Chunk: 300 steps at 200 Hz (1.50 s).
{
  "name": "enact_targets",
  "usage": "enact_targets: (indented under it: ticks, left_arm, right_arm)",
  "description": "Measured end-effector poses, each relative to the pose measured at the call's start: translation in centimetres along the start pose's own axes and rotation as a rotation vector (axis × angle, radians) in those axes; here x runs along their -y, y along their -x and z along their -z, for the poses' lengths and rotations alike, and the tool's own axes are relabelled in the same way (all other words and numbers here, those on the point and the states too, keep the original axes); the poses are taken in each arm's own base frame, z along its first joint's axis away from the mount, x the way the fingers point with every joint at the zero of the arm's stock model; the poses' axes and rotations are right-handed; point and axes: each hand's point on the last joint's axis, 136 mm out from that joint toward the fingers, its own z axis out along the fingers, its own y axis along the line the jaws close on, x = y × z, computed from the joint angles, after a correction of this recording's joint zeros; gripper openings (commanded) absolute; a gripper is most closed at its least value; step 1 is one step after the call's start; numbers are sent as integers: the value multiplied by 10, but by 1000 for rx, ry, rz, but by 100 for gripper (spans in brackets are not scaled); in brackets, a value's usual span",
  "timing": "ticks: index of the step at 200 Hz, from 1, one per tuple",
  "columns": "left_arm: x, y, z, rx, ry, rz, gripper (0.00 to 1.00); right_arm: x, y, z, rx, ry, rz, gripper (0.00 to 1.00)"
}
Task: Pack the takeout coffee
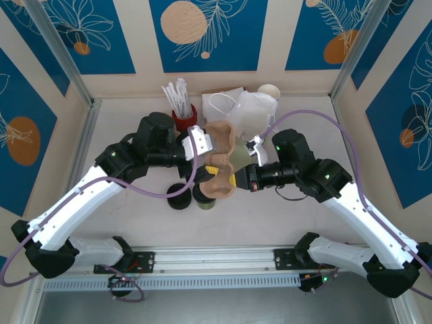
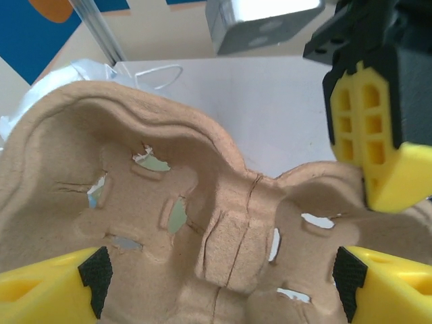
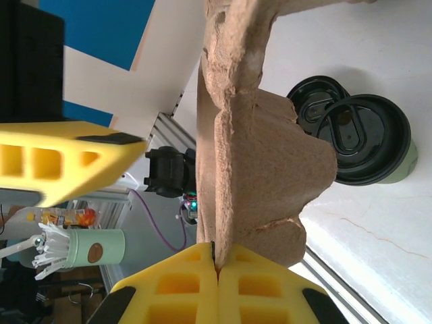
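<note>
The top camera looks steeply down from high behind, taking in the whole workspace; both wrist cameras sit very close on the pulp carrier (image 1: 217, 138), shared by all three; the right wrist's, rolled sideways, also catches the takeout coffee (image 3: 368, 138) at centre right.

tbl (image 1: 270, 226): coffee cup (image 3: 368, 142), blk lid (image 1: 179, 196)

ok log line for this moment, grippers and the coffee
right gripper: shut on pulp carrier edge | left gripper: open, in front of pulp carrier | takeout coffee: lid on, upright on table, ungripped
</note>
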Motion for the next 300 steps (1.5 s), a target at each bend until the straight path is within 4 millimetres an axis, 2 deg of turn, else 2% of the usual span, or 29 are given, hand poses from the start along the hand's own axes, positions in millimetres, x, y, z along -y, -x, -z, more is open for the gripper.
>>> enact_targets:
  ticks: [34, 72, 119, 162, 180, 224, 300]
  left_arm:
    - [0, -10, -11, -41, -17, -31, 76]
    - [4, -10, -14, -47, -25, -66, 64]
    - [8, -10, -18, -52, -38, -94, 62]
    - [11, -13, -28, -74, -49, -117, 54]
    - [10, -14, -32, -86, -49, -121, 46]
    - [11, -13, -33, -88, -48, -137, 51]
    - [12, -13, -33, -87, -52, -141, 47]
  right_arm:
    - [-1, -1, 0, -6, 5, -1, 0]
    - [-1, -1, -1, -11, 5, 2, 0]
    - [-1, -1, -1, -13, 7, 4, 0]
    - [-3, -1, 1, -13, 11, 5, 0]
    - [-3, -1, 1, -14, 12, 5, 0]
    - [-2, -4, 1, -24, 6, -3, 0]
    - [-3, -6, 4, -22, 5, -2, 0]
